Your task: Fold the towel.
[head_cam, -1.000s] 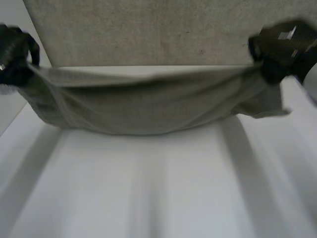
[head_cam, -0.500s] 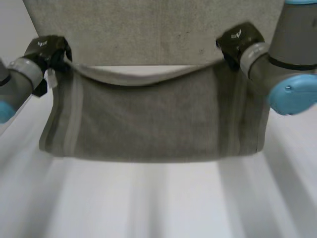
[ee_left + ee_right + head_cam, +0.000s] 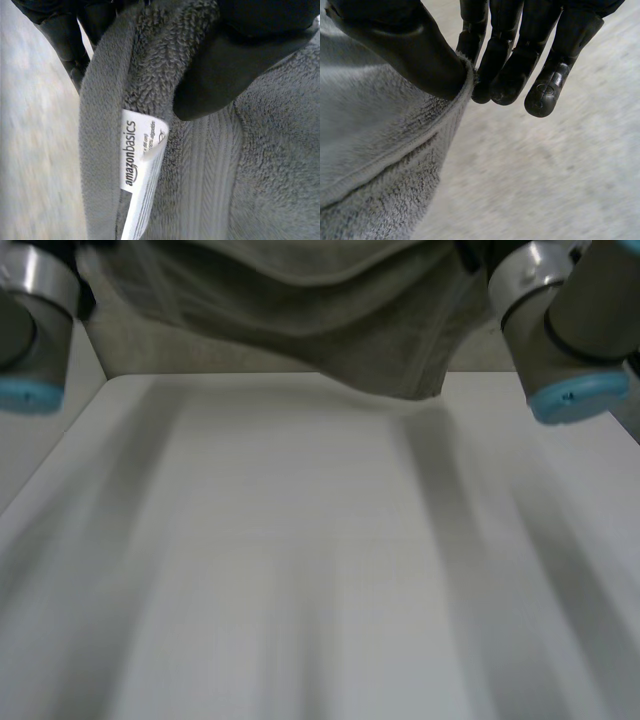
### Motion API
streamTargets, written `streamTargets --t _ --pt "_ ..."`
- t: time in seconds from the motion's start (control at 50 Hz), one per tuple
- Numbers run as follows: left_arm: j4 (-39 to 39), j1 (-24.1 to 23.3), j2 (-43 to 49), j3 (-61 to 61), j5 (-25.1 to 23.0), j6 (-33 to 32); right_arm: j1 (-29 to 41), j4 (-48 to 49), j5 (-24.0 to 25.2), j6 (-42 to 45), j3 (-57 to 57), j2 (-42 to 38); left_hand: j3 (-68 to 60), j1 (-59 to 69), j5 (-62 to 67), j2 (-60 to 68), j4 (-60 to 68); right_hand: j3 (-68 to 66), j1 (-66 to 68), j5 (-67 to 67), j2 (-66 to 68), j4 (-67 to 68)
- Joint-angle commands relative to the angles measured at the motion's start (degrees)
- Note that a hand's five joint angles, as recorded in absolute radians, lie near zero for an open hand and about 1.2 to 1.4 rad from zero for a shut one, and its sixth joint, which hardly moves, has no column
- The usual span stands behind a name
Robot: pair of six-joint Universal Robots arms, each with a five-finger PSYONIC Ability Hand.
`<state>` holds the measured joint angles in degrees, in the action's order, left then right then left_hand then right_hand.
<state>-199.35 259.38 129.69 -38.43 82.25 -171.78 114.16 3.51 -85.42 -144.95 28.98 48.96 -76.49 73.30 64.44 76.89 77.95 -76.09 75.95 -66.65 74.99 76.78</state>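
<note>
The grey towel [image 3: 300, 300] hangs in the air above the worktop, long axis running side to side between the arms. The left hand [image 3: 240, 55] pinches one end of its upper edge beside the label [image 3: 142, 160], the right hand [image 3: 405, 45] the other end, thumb against fingers, so neither is nearer.

An edge of the towel [image 3: 375, 165] (grey, looped pile) is pinched by the right hand [image 3: 405, 45], the cloth being pressed by the thumb against the fingers [image 3: 505, 75]. The rest of the towel is hung below the thumb. A pale speckled surface [image 3: 555, 180] is seen beyond the fingertips.
</note>
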Motion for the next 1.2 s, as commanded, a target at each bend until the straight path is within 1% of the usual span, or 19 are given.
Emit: streamTargets --t 0.02,0.04,0.08,0.16,0.2,0.3,0.42,0.56,0.6,0.62,0.64,0.68,0.84,1.02,1.06,1.08,1.1,1.12,1.2 --pt "-0.5 2.4 -0.2 -18.9 -1.9 -0.5 -2.1 0.8 8.6 -4.1 18.4 2.7 -3.5 6.7 5.6 3.1 2.1 -3.9 4.1 -3.3 5.0 3.2" --pt "-0.5 2.4 -0.2 -19.0 -1.9 -0.5 -2.1 1.4 10.9 -3.6 22.8 2.9 -3.5 6.7 5.6 3.1 2.1 -3.9 4.1 -3.3 5.0 3.2" --pt "-2.0 3.3 -0.2 -26.0 -2.1 -0.8 -2.1 2.4 12.4 -3.2 27.0 2.9 -3.5 6.7 5.6 3.1 2.1 -3.9 4.1 -3.3 5.0 3.2" --pt "-3.4 3.9 -0.2 -32.6 -3.4 -2.6 -2.1 4.8 12.9 -1.7 34.7 2.6 -3.5 6.7 5.6 3.1 2.1 -3.9 4.1 -3.3 5.0 3.2" --pt "-3.9 4.3 -0.3 -35.5 -4.6 -4.2 -2.2 5.3 11.9 1.1 40.9 3.0 -3.5 6.7 5.6 3.1 2.1 -3.9 4.1 -3.3 5.0 3.2" --pt "-4.2 8.1 -4.8 -45.0 -10.3 -11.5 -3.3 4.9 8.2 1.8 48.2 6.9 -3.5 6.7 5.6 3.1 2.1 -3.9 4.1 -3.3 5.0 3.2" --pt "-4.2 8.8 -8.6 -49.9 -12.9 -14.0 -4.4 5.5 5.6 -0.2 56.4 11.5 -3.5 6.7 5.6 3.1 2.1 -3.9 4.1 -3.3 5.0 3.2" --pt "-5.8 8.9 -10.2 -52.9 -12.5 -13.8 -4.6 5.6 4.8 -6.2 58.7 11.0 -3.5 6.7 5.6 3.1 2.1 -3.9 4.1 -3.3 5.0 3.2" --pt "-5.9 9.0 -10.0 -52.9 -12.4 -13.8 -4.6 5.6 4.5 -7.7 58.8 10.5 -3.5 6.7 5.6 3.1 2.1 1.4 -1.3 2.0 -0.3 -2.1" --pt "-6.0 9.0 -9.9 -52.9 -12.4 -13.7 -4.9 5.6 4.0 -8.7 58.7 9.6 -3.5 6.7 5.6 3.1 2.1 11.2 -11.1 11.8 -10.1 -11.9" --pt "-6.0 9.0 -9.9 -52.9 -12.4 -13.7 -4.9 5.6 4.0 -8.7 58.7 9.6 -3.5 6.7 5.6 3.1 2.1 11.3 -11.2 11.9 -10.2 -12.0" --pt "-6.2 9.4 -9.9 -52.9 -12.3 -13.6 -5.1 5.5 3.0 -9.4 58.1 7.7 -3.5 6.7 5.6 3.1 2.1 23.6 -23.4 24.1 -22.5 -24.3" --pt "-6.2 10.6 -10.2 -53.3 -11.8 -13.6 -5.9 6.3 0.8 -9.7 57.9 6.3 -3.5 6.7 5.6 3.1 2.1 26.3 -26.2 26.9 -25.2 -27.0" --pt "-6.1 12.7 -10.3 -53.7 -11.2 -13.5 -8.1 6.3 -0.1 -9.5 58.6 6.4 -3.5 6.7 5.6 3.1 2.1 24.5 -24.3 25.0 -23.4 -25.2" --pt "-6.1 12.7 -10.4 -53.9 -11.2 -13.5 -8.3 6.2 -0.3 -9.4 58.5 6.4 -3.5 6.7 5.6 3.1 2.1 15.3 -15.1 15.8 -14.2 -16.0" --pt "-6.1 12.8 -10.6 -54.1 -11.2 -13.5 -8.3 6.2 -0.3 -9.4 58.5 6.4 -3.5 6.7 5.6 3.1 2.1 15.2 -15.1 15.8 -14.1 -15.9" --pt "-6.1 12.8 -10.6 -54.1 -11.2 -13.5 -8.4 5.9 0.0 -9.4 58.1 6.5 -3.5 6.7 5.6 3.1 2.1 1.4 -1.2 1.9 -0.3 -2.1" --pt "-6.1 12.8 -10.7 -54.1 -11.2 -13.5 -8.9 5.5 0.1 -9.3 57.7 6.9 -3.5 6.7 5.6 3.1 2.1 -3.9 4.0 -3.3 5.0 3.2" --pt "-5.9 12.7 -11.0 -54.6 -11.3 -13.5 -10.0 5.5 0.2 -9.2 57.7 8.9 -3.5 6.7 5.6 3.1 2.1 -3.9 4.1 -3.3 5.0 3.2"
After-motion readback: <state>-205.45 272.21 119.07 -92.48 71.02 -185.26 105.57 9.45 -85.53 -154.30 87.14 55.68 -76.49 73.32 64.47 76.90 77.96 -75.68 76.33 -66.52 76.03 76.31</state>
